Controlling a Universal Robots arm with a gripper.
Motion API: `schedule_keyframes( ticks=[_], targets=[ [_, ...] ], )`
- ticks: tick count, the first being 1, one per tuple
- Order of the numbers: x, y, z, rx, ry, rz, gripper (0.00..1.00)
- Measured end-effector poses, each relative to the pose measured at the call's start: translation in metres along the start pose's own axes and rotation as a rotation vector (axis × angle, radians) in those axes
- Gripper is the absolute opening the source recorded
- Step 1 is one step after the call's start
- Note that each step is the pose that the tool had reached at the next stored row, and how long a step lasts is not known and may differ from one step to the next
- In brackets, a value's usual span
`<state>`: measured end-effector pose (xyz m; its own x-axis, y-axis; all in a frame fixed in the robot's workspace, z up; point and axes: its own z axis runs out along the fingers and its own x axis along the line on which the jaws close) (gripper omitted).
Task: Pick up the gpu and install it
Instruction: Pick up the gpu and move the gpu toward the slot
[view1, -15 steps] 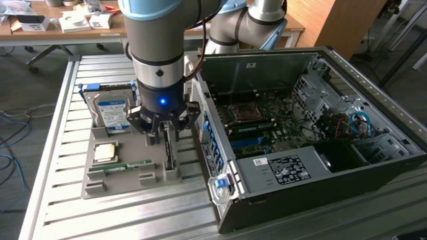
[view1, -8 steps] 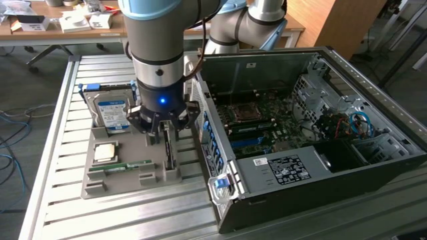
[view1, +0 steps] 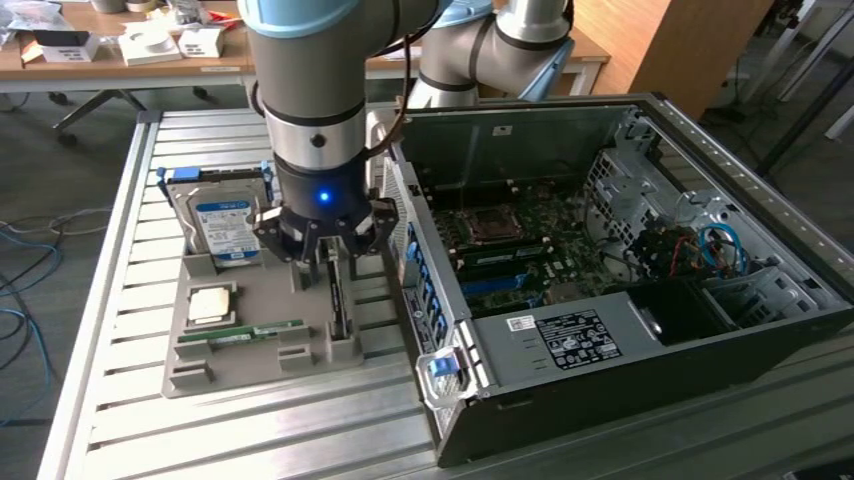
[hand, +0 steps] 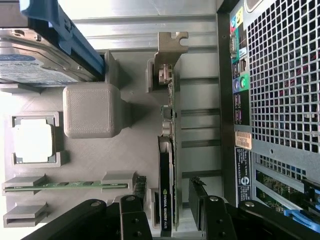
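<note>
Hovering over gpu (view1: 338, 305) (hand: 165, 165), gripper (view1: 324, 262) (hand: 167, 202) spread wide, fingers (hand: 205, 210) flanking card, gripping nothing. Card on edge in grey holder tray (view1: 240, 372), beside open computer case (view1: 601, 335).

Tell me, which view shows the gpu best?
The wrist view: the gpu stands on edge in the tray, seen along almost its whole length, bracket included. In the exterior view it is a thin dark strip below the gripper, which partly hides it.
</note>
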<state>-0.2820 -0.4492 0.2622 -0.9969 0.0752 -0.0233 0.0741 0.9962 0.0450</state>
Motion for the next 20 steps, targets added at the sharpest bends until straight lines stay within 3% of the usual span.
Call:
schedule_keyframes(
  ticks=[10,20],
  targets=[
    [0.0,0.0004,0.0142,-0.0006,0.0001,0.0,0.47],
    [0.001,0.0042,0.0194,-0.0007,0.0,0.0,0.47]
  ],
)
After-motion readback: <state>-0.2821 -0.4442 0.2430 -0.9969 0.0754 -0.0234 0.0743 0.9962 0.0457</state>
